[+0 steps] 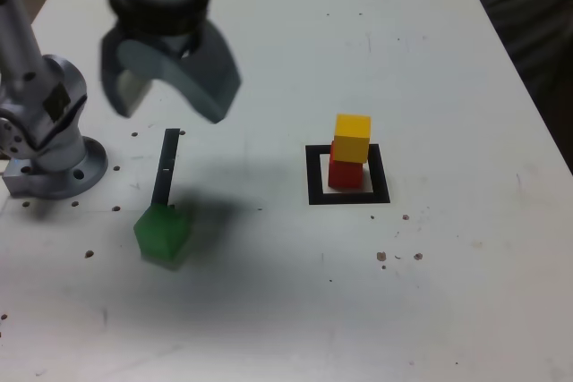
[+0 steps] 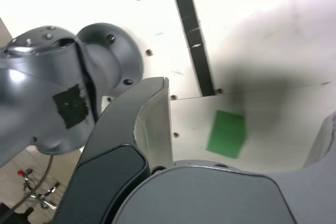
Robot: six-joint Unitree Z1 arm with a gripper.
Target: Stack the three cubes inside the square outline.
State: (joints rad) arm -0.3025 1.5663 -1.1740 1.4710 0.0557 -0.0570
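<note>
Pale, speckled bench (image 1: 448, 257) spreads beneath you. Your tool (image 1: 170, 112) hangs high above the black strip (image 1: 166, 167), fingers spread, holding nothing. The green cube (image 1: 162, 233) sits just off the strip's near end in the exterior view; your coming grasp turns on its lying below the tool, between the fingers' lines.

A: What kind of place, a lab?
B: Prob. a robotics lab or test bench, can't say for sure. Robot arm base (image 1: 58, 167) w/ bolts on a white tabletop (image 1: 466, 266).
A: Anything else?
B: Yep, black tape-like strip (image 1: 166, 167) + square outline (image 1: 381, 174) on top, small holes/spots, and a cable (image 2: 42, 178) down by the floor.
</note>
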